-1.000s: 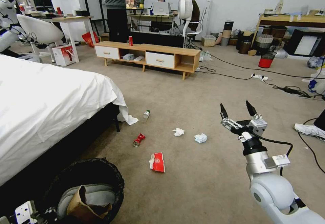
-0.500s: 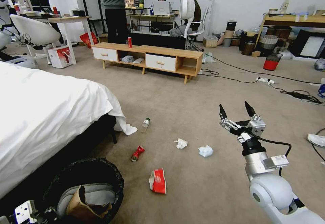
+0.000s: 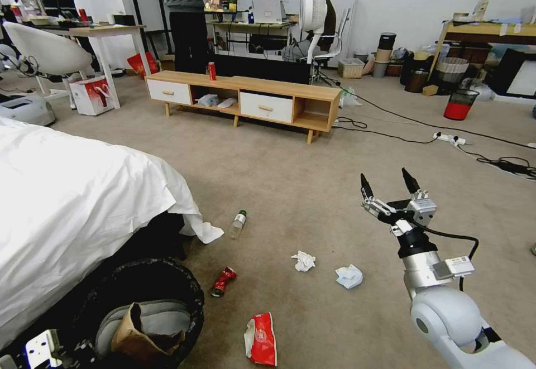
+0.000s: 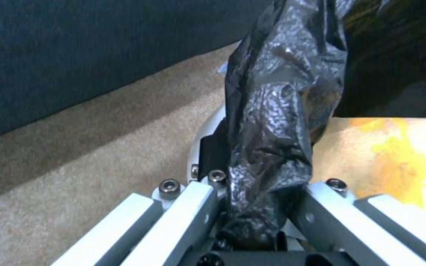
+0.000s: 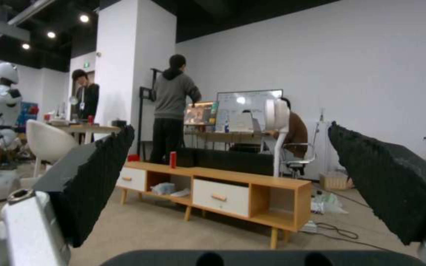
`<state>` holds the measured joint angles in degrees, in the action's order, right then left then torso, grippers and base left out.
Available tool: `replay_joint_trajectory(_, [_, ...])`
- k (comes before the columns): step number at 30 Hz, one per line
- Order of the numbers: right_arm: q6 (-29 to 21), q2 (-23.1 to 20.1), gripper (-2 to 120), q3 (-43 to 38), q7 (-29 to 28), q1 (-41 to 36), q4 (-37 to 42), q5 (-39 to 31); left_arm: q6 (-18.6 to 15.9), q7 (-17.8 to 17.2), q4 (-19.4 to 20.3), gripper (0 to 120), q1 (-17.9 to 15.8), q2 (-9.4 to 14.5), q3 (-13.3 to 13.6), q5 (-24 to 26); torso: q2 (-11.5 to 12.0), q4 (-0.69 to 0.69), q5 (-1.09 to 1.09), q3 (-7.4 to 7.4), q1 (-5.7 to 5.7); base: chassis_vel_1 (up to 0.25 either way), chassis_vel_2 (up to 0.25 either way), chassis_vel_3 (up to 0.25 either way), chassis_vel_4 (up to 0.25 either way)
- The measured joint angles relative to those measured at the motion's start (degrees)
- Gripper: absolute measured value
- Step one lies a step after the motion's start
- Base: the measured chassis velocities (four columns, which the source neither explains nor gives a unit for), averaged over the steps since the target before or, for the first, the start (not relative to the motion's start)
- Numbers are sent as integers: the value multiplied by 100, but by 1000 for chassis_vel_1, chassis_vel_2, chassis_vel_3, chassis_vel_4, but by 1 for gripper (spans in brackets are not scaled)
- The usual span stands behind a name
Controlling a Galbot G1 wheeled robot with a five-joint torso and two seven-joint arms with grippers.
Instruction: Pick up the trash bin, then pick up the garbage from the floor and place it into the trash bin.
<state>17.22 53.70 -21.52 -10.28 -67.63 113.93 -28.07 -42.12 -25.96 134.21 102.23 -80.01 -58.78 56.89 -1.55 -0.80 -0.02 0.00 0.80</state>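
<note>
Head view. The left claw point(image 4: 252, 221) is clamped on the black liner and rim of the trash bin point(image 3: 184, 285), which sits low at the robot's left, beside the bed point(image 3: 84, 207); whether the bin hangs clear of the floor cannot be told. A tan paper bag point(image 3: 137, 338) lies inside the bin. The right claw point(image 3: 389, 182) is raised at the robot's right with its two black fingers point(image 5: 94, 181) spread wide and nothing between them; the wrist view looks across the room toward a wooden TV bench point(image 3: 245, 98).

Garbage on the carpet, placed from the right claw: a crumpled tissue point(image 3: 349, 276) lies below it and nearest; a second tissue point(image 3: 304, 260) lies just beyond, toward the bin; a crushed red can point(image 3: 223, 281) and a clear bottle point(image 3: 238, 224) lie farther to that side, near the bed; a red-white packet point(image 3: 261, 339) lies closest to the robot, between the two claws.

Progress, as judged: the bin is gripped and at least two items are in it; five pieces are left on the floor, none yet grasped.
</note>
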Motion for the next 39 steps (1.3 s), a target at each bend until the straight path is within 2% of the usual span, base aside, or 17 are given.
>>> replay_joint_trajectory(11, [-185, -48, 100, 12, -67, -45, 83, 70, -1, 5, -10, 1, -4, -6, 10, -1, -1, 0, 2, 0, 0, 16, -3, -14, 8])
replay_joint_trajectory(17, [-507, -120, 100, 48, -352, -117, 251, 63, -2, 10, -11, 1, 6, -6, 19, -6, 0, 0, 2, 0, 0, 0, 0, 0, 0])
replay_joint_trajectory(19, [-1145, -328, 100, 138, -634, -256, 586, -252, -2, 14, -11, 1, 17, 22, 19, -8, -1, 0, 4, 0, 0, 0, 0, 0, 0])
replay_joint_trajectory(20, [-1145, -328, 100, 138, -634, -256, 586, -252, -2, 14, -11, 1, 17, 22, 19, -8, -1, 0, 4, 0, 0, 0, 0, 0, 0])
replay_joint_trajectory(22, [-2107, -599, 100, 291, -1053, -334, 1023, -1004, -2, 19, -12, 1, 16, 40, 25, -12, -1, 0, 2, 0, 0, 0, 0, 0, 0])
replay_joint_trajectory(23, [-2107, -599, 100, 291, -1053, -334, 1023, -1004, -2, 19, -12, 1, 16, 40, 25, -12, -1, 0, 2, 0, 0, 0, 0, 0, 0])
replay_joint_trajectory(26, [-3172, -909, 100, 450, -1649, -231, 1445, -2296, -2, 19, -32, 1, -37, 82, 85, -15, -1, 0, 2, 0, 0, 0, 0, 0, 0])
replay_joint_trajectory(27, [-3172, -909, 100, 450, -1649, -231, 1445, -2296, -2, 19, -32, 1, -37, 82, 85, -15, -1, 0, 2, 0, 0, 0, 0, 0, 0])
replay_joint_trajectory(29, [-3990, -1035, 100, 519, -2249, -36, 1682, -3345, -2, 18, -100, 1, -135, 144, 146, -11, -1, 0, 2, 0, 0, 0, 0, 0, 0])
replay_joint_trajectory(35, [-4422, -1144, 100, 678, -2617, 111, 1753, -4043, -2, 16, -175, 1, -210, 235, 173, 19, -1, 0, 1, 0, 1, 0, 0, 0, 0])
replay_joint_trajectory(37, [-4692, -1116, 100, 930, -2992, 274, 1711, -4576, -2, 15, -230, 1, -258, 302, 173, 59, -1, 0, 2, 0, 0, 0, 0, 0, 0])
replay_joint_trajectory(39, [-4745, -1078, 100, 1014, -3074, 320, 1673, -4689, -2, 15, -241, 1, -272, 312, 175, 68, -1, 0, 2, 0, 1, 0, 0, 0, 0])
